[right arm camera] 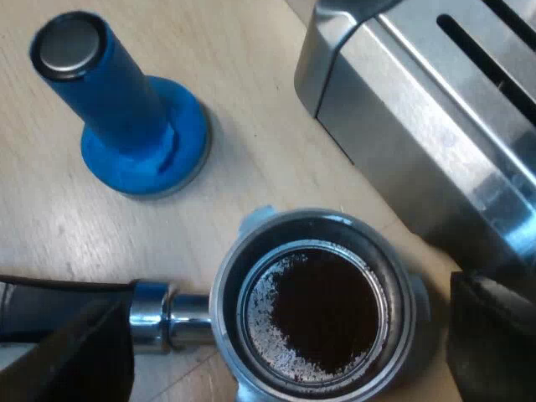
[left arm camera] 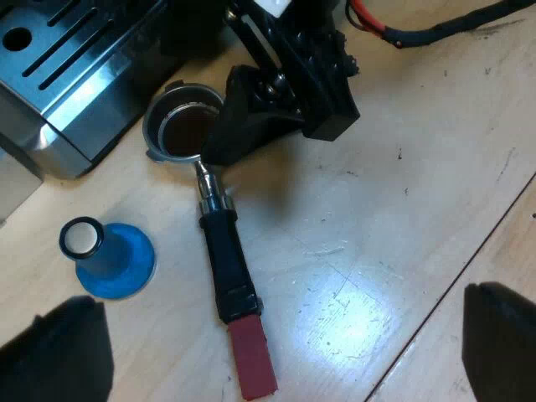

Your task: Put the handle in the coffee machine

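The metal holder [left arm camera: 219, 251] lies flat on the wooden table, its basket [left arm camera: 180, 126] full of dark grounds beside the espresso machine [left arm camera: 67, 75]; its dark handle ends in red [left arm camera: 251, 358]. My left gripper [left arm camera: 280, 322] hangs open above the handle's red end, fingers wide apart, holding nothing. My right gripper [left arm camera: 243, 126] is down at the basket and covers part of its rim. In the right wrist view, my right gripper [right arm camera: 285, 343] is open, its fingers [right arm camera: 75, 352] straddling the basket [right arm camera: 314, 310], one finger over the handle's black grip.
A blue tamper [left arm camera: 109, 255] [right arm camera: 126, 109] stands upright on the table close to the handle and the basket. The machine's steel drip tray [right arm camera: 435, 126] sits right next to the basket. Bare wooden table [left arm camera: 377, 209] lies beyond the handle.
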Robot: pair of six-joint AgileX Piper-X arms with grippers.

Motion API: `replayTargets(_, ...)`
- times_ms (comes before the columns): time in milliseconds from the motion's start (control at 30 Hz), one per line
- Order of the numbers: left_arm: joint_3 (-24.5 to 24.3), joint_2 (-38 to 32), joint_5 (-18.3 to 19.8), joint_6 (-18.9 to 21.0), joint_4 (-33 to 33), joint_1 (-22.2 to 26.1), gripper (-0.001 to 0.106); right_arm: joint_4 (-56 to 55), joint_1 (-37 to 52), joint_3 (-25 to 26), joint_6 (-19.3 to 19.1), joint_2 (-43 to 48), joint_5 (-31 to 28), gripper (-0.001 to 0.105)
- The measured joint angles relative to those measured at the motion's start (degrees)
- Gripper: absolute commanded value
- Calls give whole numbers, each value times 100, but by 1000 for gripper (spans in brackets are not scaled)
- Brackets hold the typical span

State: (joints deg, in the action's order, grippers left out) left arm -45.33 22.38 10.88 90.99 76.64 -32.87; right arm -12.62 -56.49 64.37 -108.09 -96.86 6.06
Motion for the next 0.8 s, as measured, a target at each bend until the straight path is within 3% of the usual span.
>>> replayTargets(800,0,0,0,0,0,0,85,349,0,0,133,-453,-140,77)
